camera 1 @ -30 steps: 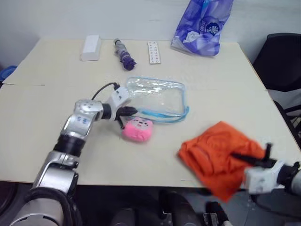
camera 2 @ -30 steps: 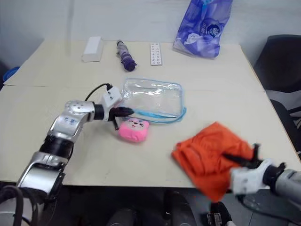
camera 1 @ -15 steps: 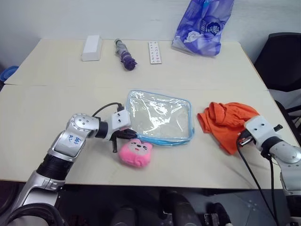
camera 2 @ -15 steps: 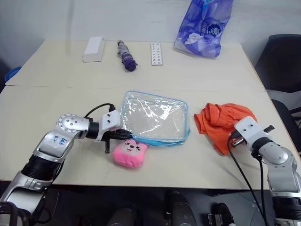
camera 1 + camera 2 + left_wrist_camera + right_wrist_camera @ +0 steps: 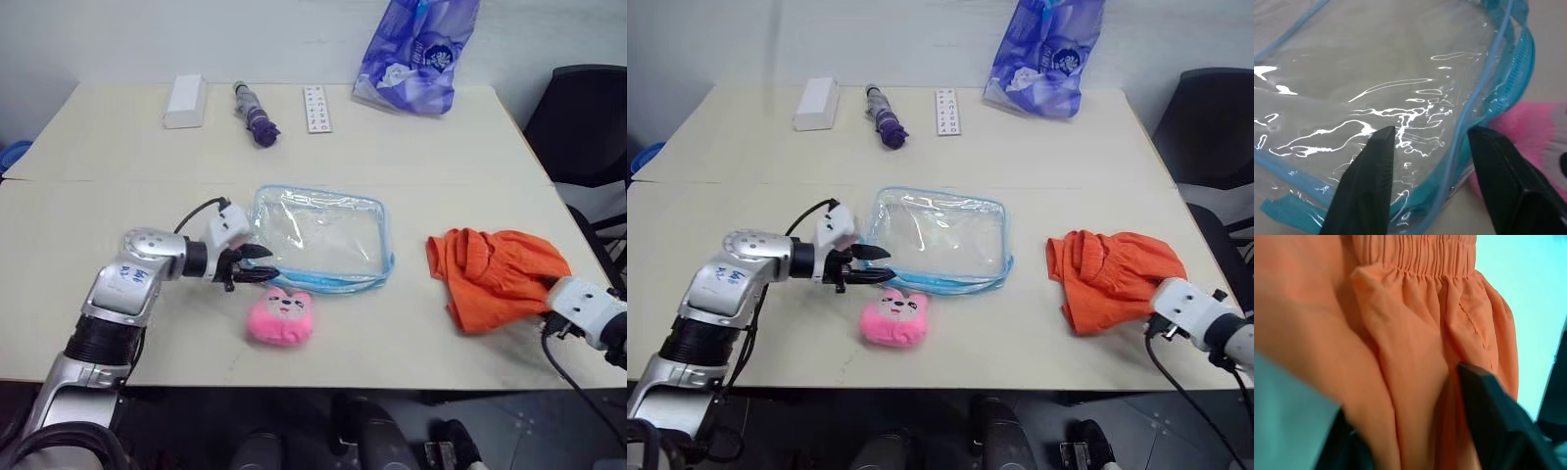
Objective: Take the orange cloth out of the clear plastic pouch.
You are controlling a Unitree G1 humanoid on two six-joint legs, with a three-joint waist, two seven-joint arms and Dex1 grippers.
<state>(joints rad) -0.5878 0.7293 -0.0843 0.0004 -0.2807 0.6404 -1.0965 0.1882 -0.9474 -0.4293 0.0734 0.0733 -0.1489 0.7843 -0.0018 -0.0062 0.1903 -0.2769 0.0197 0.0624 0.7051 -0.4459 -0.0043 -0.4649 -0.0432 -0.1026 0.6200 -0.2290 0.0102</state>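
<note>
Orange cloth [image 5: 498, 274] lies bunched near the counter's right edge, toward the front, fully outside the clear plastic pouch [image 5: 318, 237] and well apart from it, with bare counter [image 5: 118, 147] between the two. My right tool [image 5: 1415, 431] is the nearer of my two to the cloth by far: it sits at the cloth's near right corner, by the counter's front right corner, and in its wrist view folds of fabric lie between and over its parted fingers. I cannot tell whether any fabric is pinched; I judge the grip is loose. The cloth runs from that tool back and leftward, its gathered band on the side facing the pouch.

My left tool [image 5: 257, 272] stands at the pouch's near left corner, fingers spread with the blue edging between them in its wrist view, not clamped on it. A pink plush toy [image 5: 280, 316] sits just in front of the pouch's front edge.

Judging by this, the cloth is out; any coming move is a retreat of my right tool away from the cloth, rightward off the counter's edge.
</note>
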